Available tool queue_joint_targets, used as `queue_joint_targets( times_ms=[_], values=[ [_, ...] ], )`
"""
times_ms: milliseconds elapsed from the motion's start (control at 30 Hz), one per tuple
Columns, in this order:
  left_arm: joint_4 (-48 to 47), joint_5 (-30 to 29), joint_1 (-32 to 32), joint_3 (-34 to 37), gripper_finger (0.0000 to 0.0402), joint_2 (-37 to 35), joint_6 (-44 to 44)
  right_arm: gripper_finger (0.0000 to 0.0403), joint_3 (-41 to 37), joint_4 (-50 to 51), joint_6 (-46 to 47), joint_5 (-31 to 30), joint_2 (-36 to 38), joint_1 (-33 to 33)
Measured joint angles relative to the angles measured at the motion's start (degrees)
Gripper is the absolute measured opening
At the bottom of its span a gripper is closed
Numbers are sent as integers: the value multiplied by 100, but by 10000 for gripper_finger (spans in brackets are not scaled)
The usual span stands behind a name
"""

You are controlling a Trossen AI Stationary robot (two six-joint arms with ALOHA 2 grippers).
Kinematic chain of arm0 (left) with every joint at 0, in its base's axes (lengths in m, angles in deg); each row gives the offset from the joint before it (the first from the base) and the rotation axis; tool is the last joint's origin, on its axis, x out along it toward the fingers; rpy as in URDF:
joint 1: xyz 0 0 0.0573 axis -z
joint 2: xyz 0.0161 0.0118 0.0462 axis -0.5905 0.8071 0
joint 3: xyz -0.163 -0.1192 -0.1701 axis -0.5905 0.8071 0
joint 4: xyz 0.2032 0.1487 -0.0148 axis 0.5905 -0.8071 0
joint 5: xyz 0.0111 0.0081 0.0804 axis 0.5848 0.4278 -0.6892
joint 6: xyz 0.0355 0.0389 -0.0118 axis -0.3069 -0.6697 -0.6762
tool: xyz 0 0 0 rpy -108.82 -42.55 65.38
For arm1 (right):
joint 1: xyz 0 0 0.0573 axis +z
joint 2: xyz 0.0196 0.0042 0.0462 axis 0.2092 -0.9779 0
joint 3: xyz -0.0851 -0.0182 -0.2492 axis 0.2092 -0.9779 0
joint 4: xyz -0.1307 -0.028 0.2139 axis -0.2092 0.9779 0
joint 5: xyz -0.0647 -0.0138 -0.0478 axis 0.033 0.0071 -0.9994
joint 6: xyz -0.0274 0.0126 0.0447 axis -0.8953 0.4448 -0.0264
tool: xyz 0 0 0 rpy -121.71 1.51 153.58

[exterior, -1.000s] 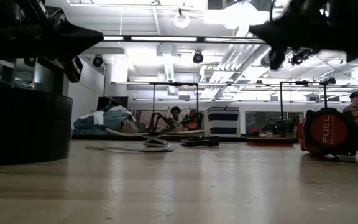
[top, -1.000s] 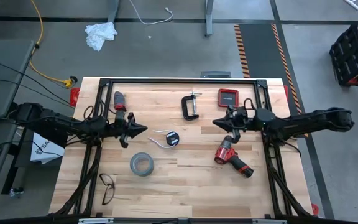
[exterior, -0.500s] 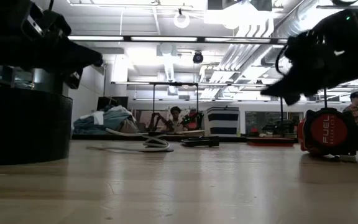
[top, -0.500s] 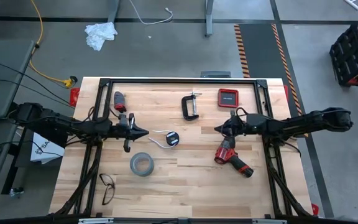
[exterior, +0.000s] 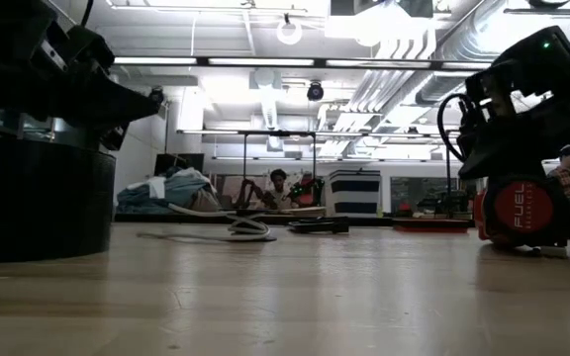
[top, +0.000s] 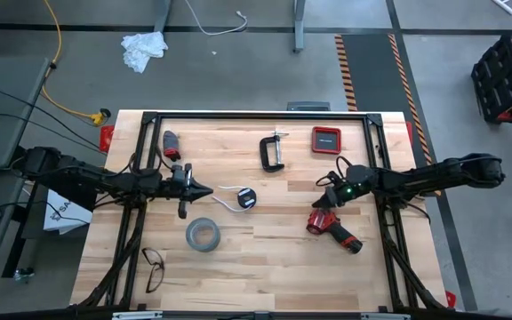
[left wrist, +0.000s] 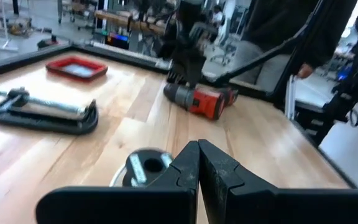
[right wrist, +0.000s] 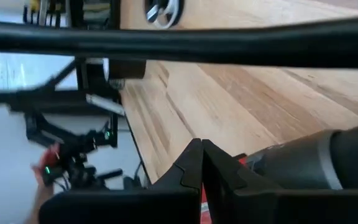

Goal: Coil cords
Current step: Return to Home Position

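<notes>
The white cord on its small black disc [top: 246, 199] lies just left of the overhead frame's centre, just right of the left gripper [top: 204, 189] (jaws pressed together, empty). The right gripper [top: 327, 189], closed on nothing, hangs well apart, near the red drill [top: 332, 227].

a workshop: clamp [top: 274, 153] and drill [top: 332, 228] on a workbench [top: 274, 260] (striped floor tape [top: 348, 71]).
</notes>
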Motion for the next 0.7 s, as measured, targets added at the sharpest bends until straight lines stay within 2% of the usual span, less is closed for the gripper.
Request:
queue_joint_targets(
  times_ms=[133, 233, 400, 700],
  values=[
    [-274, -3, -20, 5, 1, -3, 0, 0, 0, 24, 205, -94, 6, -2],
    [-388, -5, -20, 5, 1, -30, 0, 0, -75, 206, -7, -90, 389, -2],
    [-451, -5, -20, 5, 1, -30, 0, 0, -400, 525, -566, -85, 1496, 0],
    [-508, -5, -20, 5, 1, -26, 0, 0, -393, 1773, -1697, -92, 3357, -2]
  ],
)
